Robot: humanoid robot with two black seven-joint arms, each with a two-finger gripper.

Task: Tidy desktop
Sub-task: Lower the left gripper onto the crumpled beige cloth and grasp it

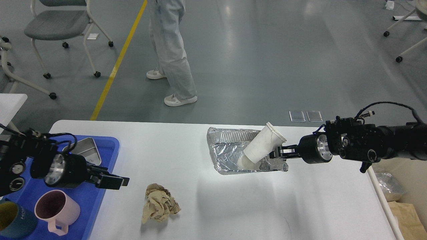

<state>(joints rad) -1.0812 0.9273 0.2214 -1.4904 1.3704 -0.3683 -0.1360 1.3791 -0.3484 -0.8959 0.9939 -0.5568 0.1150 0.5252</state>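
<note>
The white desktop [233,206] fills the lower view. Above it, right of centre, hangs a crumpled foil tray [230,150] with a white paper cup [262,145] leaning tilted inside it. My right gripper [280,152] comes in from the right and is shut on the foil tray's right edge, just below the cup. A crumpled ball of brown paper [159,203] lies on the desktop near the front, left of centre. My left gripper [115,181] hovers over the right edge of the blue tray, empty; its fingers overlap, so I cannot tell their gap.
A blue tray [100,196] at the left holds a pink mug [55,208], a dark teal cup [13,221] and a metal box [85,150]. A bin with a plastic bag [390,188] stands off the right edge. A person [171,53] stands beyond the table.
</note>
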